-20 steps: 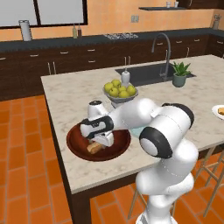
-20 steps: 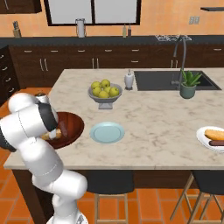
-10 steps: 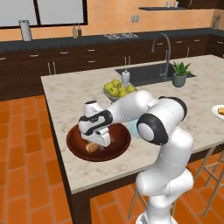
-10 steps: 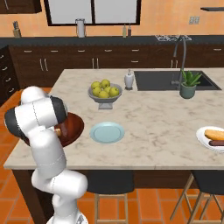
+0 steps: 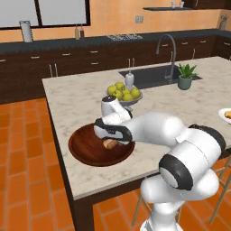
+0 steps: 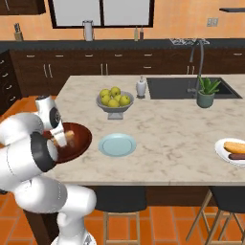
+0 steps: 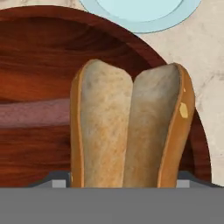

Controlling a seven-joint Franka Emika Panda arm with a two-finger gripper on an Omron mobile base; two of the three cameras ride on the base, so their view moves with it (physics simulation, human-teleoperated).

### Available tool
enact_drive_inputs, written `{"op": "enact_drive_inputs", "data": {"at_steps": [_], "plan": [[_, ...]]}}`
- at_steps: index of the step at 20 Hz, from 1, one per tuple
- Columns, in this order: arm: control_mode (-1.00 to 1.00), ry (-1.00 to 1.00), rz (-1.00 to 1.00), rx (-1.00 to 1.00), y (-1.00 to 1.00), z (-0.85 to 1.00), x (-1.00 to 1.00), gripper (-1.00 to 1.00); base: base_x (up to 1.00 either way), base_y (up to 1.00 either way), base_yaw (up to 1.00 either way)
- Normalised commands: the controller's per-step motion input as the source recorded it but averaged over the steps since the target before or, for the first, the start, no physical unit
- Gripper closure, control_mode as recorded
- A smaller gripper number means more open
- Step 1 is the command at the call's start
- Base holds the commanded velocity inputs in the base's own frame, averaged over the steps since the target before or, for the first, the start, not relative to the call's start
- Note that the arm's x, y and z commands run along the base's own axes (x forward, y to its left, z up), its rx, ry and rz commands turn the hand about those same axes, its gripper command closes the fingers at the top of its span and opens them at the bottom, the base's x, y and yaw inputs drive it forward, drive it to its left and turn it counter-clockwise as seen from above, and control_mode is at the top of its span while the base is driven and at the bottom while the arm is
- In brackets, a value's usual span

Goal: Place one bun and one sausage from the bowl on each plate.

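A split bun (image 7: 129,131) is seen right in front of the hand camera, over the bowl (image 7: 39,74) of dark wood. The gripper (image 5: 110,137) is closed on the bun (its finger tips are hidden behind the bread). A long sausage (image 7: 33,113) is seen lying in the bowl behind the bun. Just past the bowl's rim the pale blue plate (image 6: 117,144) is found on the counter (image 6: 177,129). Farther back a grey bowl of yellow-green fruit (image 6: 115,99) and a small white bottle (image 6: 141,87) are seen, then the sink (image 6: 191,88) and a potted plant (image 6: 206,92). At the far right edge the white plate (image 6: 231,152) is seen with food on it.
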Motion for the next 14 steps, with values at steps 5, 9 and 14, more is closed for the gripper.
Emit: {"op": "enact_drive_inputs", "data": {"at_steps": [5, 9, 14], "plan": [[-1.0, -0.19, -0.05, 0.15, -1.0, 0.97, 0.13, 1.0, 0.0, 0.0, 0.0], [-1.0, -0.06, -0.04, 0.15, -1.0, 0.48, 0.73, 1.0, 0.0, 0.0, 0.0], [-1.0, 0.01, -0.02, 0.02, -1.0, -0.02, 0.89, 1.0, 0.0, 0.0, 0.0]]}}
